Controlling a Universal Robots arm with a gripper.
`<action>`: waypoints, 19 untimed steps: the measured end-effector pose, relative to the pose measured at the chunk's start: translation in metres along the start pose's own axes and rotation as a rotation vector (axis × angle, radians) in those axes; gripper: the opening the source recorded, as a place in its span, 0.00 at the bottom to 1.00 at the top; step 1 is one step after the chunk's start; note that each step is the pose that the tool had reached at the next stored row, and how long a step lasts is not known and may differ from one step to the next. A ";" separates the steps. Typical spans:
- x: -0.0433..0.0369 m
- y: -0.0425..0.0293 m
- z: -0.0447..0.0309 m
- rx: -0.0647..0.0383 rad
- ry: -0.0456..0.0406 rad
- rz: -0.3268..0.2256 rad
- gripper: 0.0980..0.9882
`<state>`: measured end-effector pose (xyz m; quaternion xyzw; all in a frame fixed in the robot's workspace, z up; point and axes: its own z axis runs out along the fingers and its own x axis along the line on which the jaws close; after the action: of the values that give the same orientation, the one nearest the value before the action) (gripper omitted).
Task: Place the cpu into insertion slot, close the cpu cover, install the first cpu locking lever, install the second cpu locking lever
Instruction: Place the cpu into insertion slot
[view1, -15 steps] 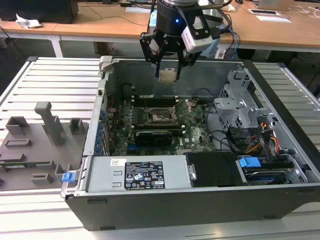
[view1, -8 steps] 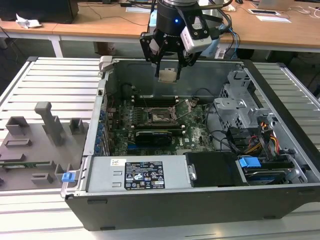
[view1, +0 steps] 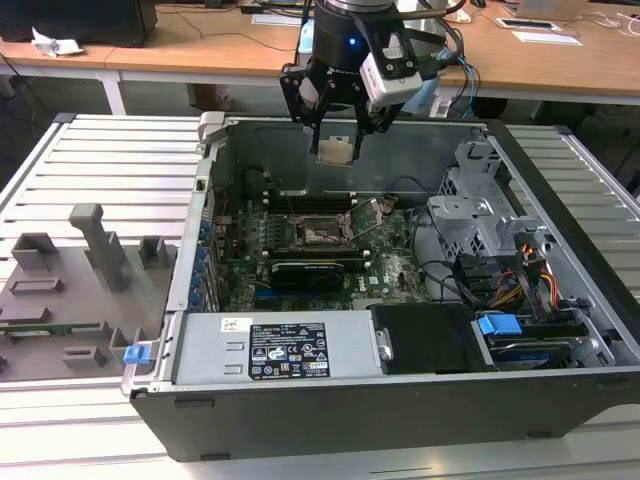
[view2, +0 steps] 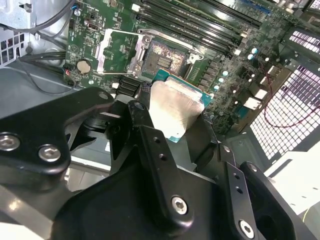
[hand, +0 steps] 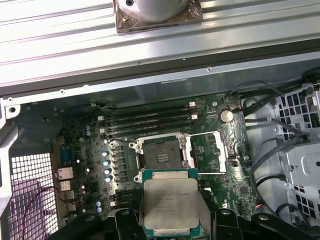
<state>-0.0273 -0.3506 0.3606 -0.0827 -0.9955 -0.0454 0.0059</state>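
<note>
**Operator:** Where do I stand?

**Spotter:** Your jaws are clamped on the cpu (hand: 170, 204), gripping it by two opposite edges with its metal top facing the first wrist camera. The chip hangs in the air above the motherboard (hand: 85, 150), inside the open computer case (view1: 300, 400). It touches nothing but the jaws.

**Operator:** And the socket?

**Spotter:** The insertion slot (hand: 161, 154) lies below the jaws and a little ahead of them, with its pin field bare. The cpu cover (view2: 103, 50) is swung open just beside the slot, so to my eye nothing sits between the jaws and the slot. The memory slots (hand: 150, 120) run beyond the slot, farther from the jaws.

**Operator:** What matters for this placement?

**Spotter:** I'd say squareness first. Bring the chip's edges parallel to the slot's rim before you lose height, because a twisted chip may ride on the rim or bend pins. Keep it flat and let it come straight down under the jaws, without sliding it across the pins. I can't tell from here which corner is the keyed one, so check that yourself. Don't press: the chip should settle by its own weight.
</note>
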 end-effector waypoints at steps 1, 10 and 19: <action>0.0000 0.0000 0.0000 0.000 -0.0003 0.004 0.48; 0.0000 0.0000 0.0000 -0.002 -0.0071 0.078 0.48; 0.0000 0.0000 0.0000 -0.003 -0.0137 0.152 0.48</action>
<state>-0.0273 -0.3506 0.3606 -0.1582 -0.9863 -0.0455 0.0024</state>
